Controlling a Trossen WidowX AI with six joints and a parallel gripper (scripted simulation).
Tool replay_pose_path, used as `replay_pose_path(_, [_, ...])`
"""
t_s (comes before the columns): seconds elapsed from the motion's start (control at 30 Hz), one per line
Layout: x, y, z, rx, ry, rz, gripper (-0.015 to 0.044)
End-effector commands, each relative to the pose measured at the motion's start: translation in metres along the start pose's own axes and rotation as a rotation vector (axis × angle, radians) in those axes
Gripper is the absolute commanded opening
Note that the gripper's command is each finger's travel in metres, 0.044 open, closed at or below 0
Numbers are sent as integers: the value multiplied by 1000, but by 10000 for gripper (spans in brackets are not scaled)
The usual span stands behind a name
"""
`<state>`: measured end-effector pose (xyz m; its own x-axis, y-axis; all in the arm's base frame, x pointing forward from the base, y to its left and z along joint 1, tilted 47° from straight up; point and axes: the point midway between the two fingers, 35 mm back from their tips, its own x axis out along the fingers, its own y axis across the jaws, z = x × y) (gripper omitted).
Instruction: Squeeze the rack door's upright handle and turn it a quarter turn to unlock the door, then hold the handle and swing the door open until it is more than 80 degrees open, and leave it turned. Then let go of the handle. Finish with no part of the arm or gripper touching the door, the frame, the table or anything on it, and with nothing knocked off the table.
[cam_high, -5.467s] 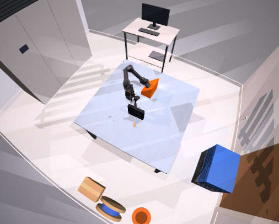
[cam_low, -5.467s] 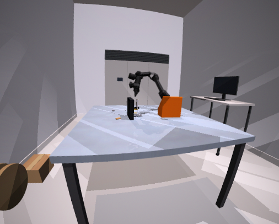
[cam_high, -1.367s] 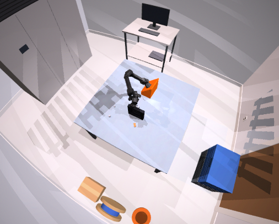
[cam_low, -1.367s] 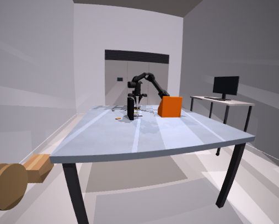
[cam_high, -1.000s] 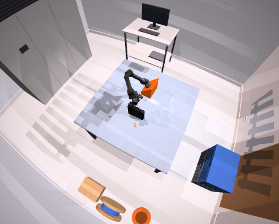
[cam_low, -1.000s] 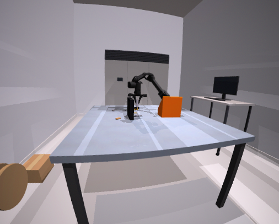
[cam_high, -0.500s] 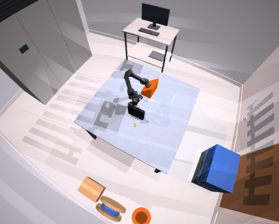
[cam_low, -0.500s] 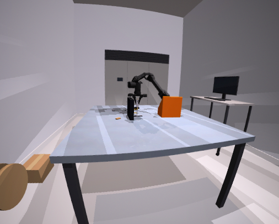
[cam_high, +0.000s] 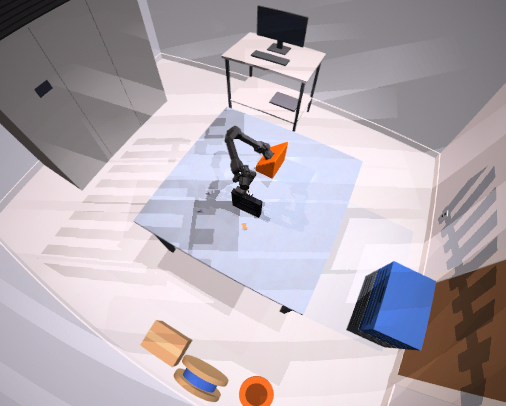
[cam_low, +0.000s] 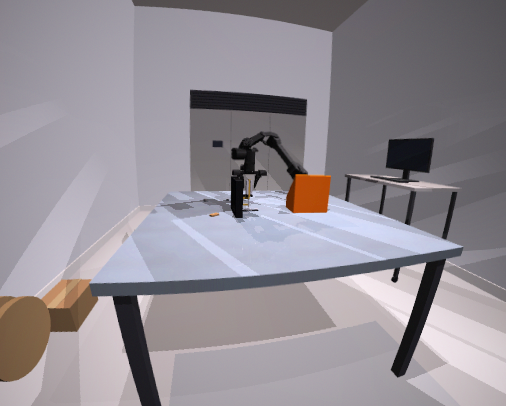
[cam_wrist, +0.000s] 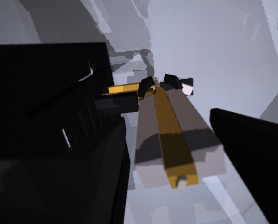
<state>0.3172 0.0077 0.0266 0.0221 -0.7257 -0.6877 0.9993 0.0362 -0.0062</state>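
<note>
The black rack (cam_high: 246, 203) (cam_low: 237, 196) (cam_wrist: 55, 72) stands upright on the table (cam_high: 295, 250) (cam_low: 300, 260). Its door and frame are hard to tell apart. The upright handle (cam_low: 249, 186) (cam_wrist: 167, 132), grey with a yellow strip, stands out from the rack's side on a yellow and black mount. My gripper (cam_high: 244, 187) (cam_low: 249, 179) (cam_wrist: 166, 119) is open, with its fingers wide apart on either side of the handle. A gap shows between the handle and the right finger in the wrist view. How near the left finger is to the rack cannot be told.
An orange wedge-shaped block (cam_high: 272, 164) (cam_low: 312, 194) stands by the arm's base. A small orange piece (cam_high: 244, 226) (cam_low: 214, 214) lies on the table beside the rack. A small dark item (cam_high: 199, 210) lies farther off on the table.
</note>
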Motion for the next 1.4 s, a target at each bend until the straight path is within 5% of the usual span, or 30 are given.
replay_pose_path(0.0, [0,0,0,-193,-2,1,287])
replay_pose_path(1.37, [0,0,0,-2224,-2,-1,287])
